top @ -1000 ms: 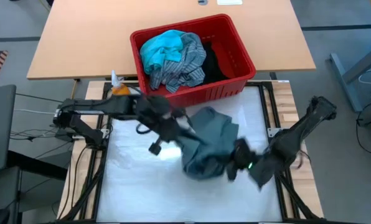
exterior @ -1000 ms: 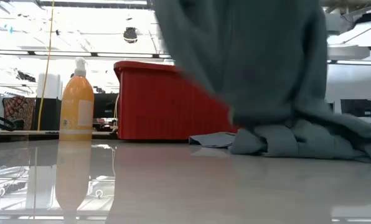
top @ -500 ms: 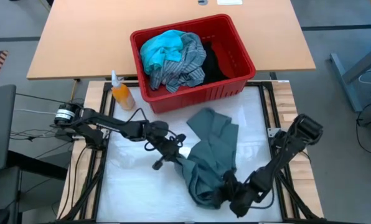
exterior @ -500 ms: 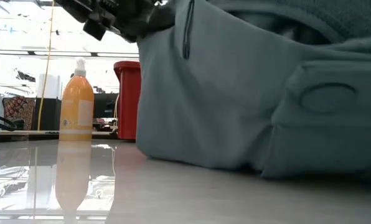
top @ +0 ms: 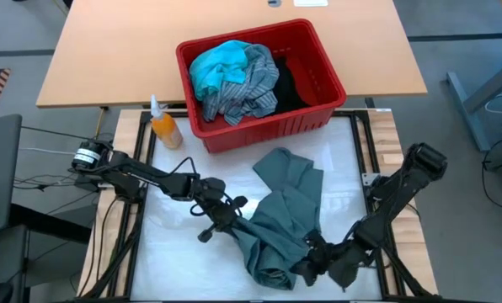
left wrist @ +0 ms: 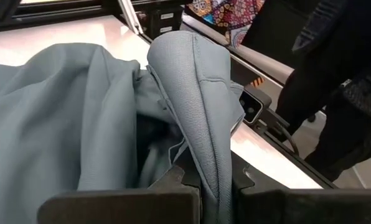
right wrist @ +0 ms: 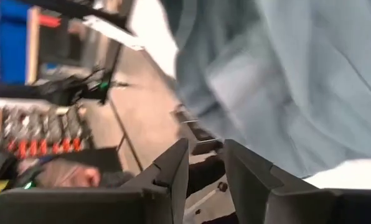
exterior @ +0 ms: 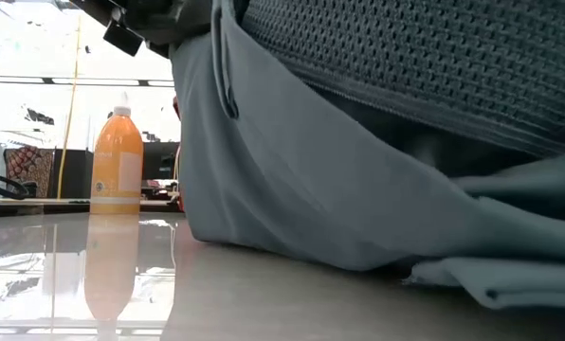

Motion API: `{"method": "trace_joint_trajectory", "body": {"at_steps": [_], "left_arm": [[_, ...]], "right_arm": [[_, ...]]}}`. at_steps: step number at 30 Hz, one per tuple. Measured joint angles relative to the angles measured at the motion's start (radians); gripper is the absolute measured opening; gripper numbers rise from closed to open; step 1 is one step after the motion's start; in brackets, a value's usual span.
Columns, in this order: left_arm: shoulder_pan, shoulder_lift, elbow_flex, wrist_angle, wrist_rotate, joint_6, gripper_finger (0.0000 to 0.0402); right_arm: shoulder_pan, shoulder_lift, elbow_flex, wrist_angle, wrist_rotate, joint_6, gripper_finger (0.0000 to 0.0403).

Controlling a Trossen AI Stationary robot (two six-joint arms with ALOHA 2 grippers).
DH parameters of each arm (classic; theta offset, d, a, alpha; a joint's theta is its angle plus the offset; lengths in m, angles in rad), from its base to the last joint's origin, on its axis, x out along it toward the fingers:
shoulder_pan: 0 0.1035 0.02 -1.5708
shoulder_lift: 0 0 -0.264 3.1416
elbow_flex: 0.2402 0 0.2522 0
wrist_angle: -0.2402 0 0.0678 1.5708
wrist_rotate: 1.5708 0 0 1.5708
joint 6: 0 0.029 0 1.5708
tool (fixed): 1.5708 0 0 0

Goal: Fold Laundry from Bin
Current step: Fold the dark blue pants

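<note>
Nearest to me, at the front edge of the white surface [top: 175, 261], my right gripper [top: 312, 268] is moving well above the table beside the bunched lower end of the grey-green garment [top: 280, 215]. In its own wrist view the fingers [right wrist: 173, 163] stand a little apart with nothing between them and the cloth lies just beyond the tips, so I read that hand as parted and empty, letting the hem rest where it lies.

A little farther in, my left gripper [top: 220, 212] is clamped on a raised ridge of the same garment [left wrist: 198, 99]; the left wrist view shows the seam running straight down into the closed fingers. I judge I am holding that edge up so that the fabric can be drawn flat, since the garment is spread in a loose diagonal heap, not yet squared for a fold.

Beyond it, near the far left corner of the surface, an orange bottle [top: 164, 126] stands upright, clear of the cloth.

Farthest back sits the red bin [top: 314, 46], holding the turquoise garment [top: 217, 66], the striped shirt [top: 247, 88] and something black [top: 290, 82], all waiting their turn.
</note>
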Motion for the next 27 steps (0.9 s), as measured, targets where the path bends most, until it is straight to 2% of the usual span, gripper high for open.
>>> {"method": "trace_joint_trajectory", "body": {"at_steps": [4,7,10,20,24,27], "left_arm": [[-0.012,0.000,0.000,0.000,0.001,0.000,0.0000],[-0.013,0.000,0.000,0.000,0.001,0.000,0.0000],[-0.013,0.000,0.000,-0.001,0.002,0.000,0.0000],[-0.039,0.000,0.001,-0.032,0.002,-0.018,0.0000],[-0.039,0.000,0.001,-0.065,0.007,-0.036,0.0000],[-0.039,0.000,0.001,-0.087,0.009,-0.038,0.0000]], "right_arm": [[-0.033,-0.023,0.042,0.007,0.037,-0.298,0.0133],[-0.080,0.016,0.064,0.005,0.034,-0.539,0.0133],[-0.128,0.065,0.087,-0.001,0.007,-0.692,0.0136],[-0.259,0.143,0.145,0.000,-0.263,-1.162,0.0161],[-0.285,0.144,0.145,-0.006,-0.350,-1.184,0.0166],[-0.281,0.144,0.145,-0.005,-0.358,-1.188,0.0167]]}}
